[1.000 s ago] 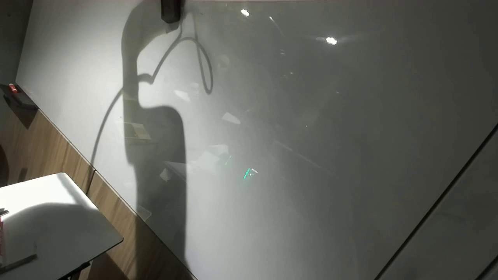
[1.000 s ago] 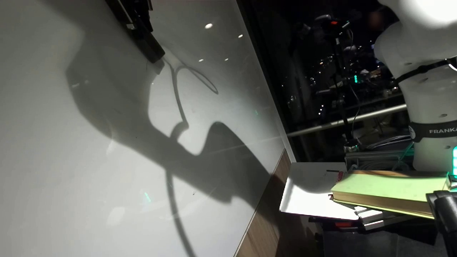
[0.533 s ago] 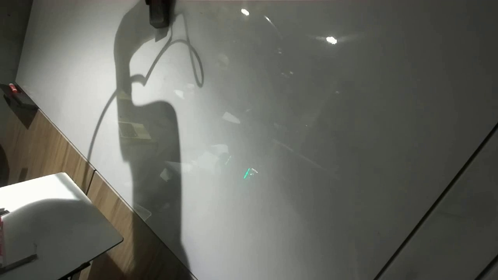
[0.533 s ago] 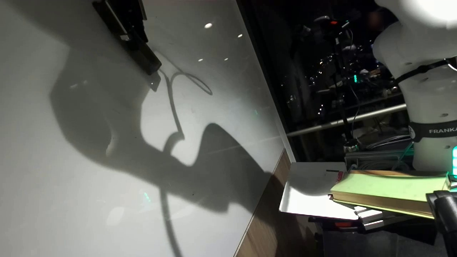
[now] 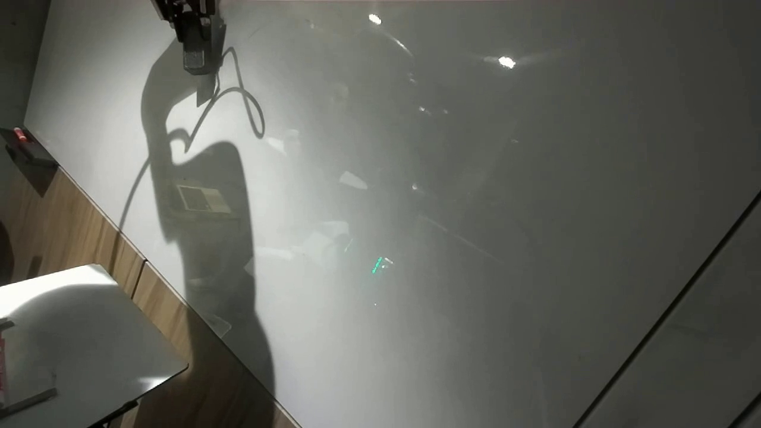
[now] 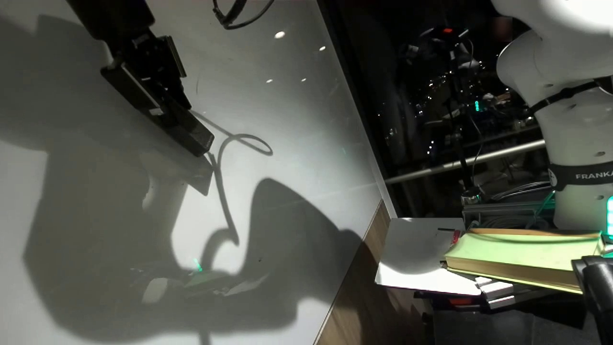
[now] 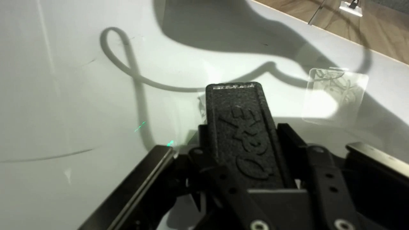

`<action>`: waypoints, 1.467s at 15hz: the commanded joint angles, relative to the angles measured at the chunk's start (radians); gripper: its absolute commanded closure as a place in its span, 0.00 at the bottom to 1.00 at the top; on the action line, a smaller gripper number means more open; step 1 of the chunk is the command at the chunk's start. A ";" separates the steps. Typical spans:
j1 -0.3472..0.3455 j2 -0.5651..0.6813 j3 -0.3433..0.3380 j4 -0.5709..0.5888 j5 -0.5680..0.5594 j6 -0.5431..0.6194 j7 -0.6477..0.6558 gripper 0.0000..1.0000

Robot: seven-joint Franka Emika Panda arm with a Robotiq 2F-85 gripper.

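A black eraser (image 7: 247, 134) with raised lettering on its face is gripped by the tool (image 7: 244, 143), whose jaws stand clenched on its sides. It sits over the left part of a glossy white board (image 5: 505, 238) in both exterior views, slanting a little; whether it touches the surface, I cannot tell. A broad shadow (image 6: 105, 230) falls across the board around it, and a thin looping shadow (image 6: 221, 194), like a cable's, lies just to its right.

Along the board's left edge, in an exterior view, runs a wooden panel (image 5: 89, 208). At the far end of that edge sits a small dark ledge (image 5: 37, 153) bearing a red item (image 5: 19, 134), too small to make out. On the near left, in front of the panel, there's a white worktop (image 5: 113, 345), partly in bright light, partly shaded.

Over to the right, a thick yellow-green book (image 6: 522, 247) overlaps that worktop from this angle. Beyond it stands the white robot arm (image 6: 574, 134), a black band round it reading FRANKA. Between board and arm, a pale rail (image 6: 507, 152) crosses a dark background dotted with lights.
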 commanded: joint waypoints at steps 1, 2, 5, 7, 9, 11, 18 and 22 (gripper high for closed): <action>0.023 0.015 -0.065 0.041 -0.043 -0.001 -0.026 0.71; 0.018 0.015 -0.078 0.050 -0.055 -0.003 -0.033 0.71; 0.013 0.010 -0.100 0.075 -0.062 -0.025 -0.040 0.71; -0.011 0.004 -0.090 0.085 -0.074 -0.037 -0.046 0.71; -0.024 -0.002 -0.100 0.102 -0.083 -0.050 -0.058 0.71; -0.053 -0.013 -0.122 0.131 -0.089 -0.062 -0.094 0.71; -0.146 -0.042 -0.206 0.210 -0.078 -0.102 -0.190 0.71; -0.216 -0.087 -0.253 0.138 -0.051 -0.045 -0.200 0.71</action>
